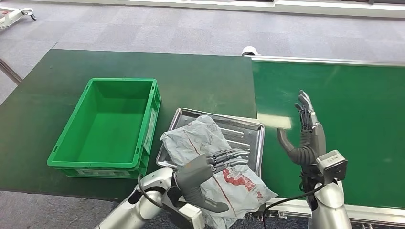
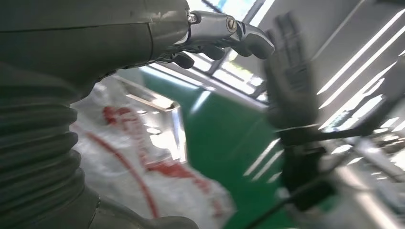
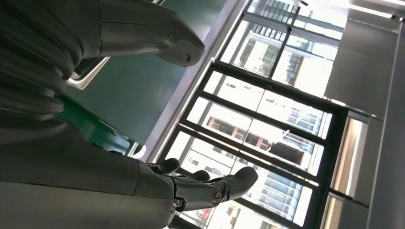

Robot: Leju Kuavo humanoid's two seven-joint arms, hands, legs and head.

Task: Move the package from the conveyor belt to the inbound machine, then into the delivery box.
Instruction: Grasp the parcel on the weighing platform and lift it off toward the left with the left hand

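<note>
One bag (image 1: pixel 217 157): grey, red print, lying on tray (image 1: pixel 248 131), overhanging at 6 o'clock.
Left hand (image 1: pixel 210 167): fingers open above bag.
Right hand (image 1: pixel 305 133): raised, spread, empty, above belt (image 1: pixel 344 109).
Crate (image 1: pixel 112 124): at 9 o'clock of tray.

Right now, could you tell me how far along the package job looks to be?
Done: the package is off the conveyor belt and lies on the metal tray, overhanging its near edge. In hand: the left hand moves open above the package. The right hand is raised, open and empty. Left: the green box holds nothing yet.
</note>
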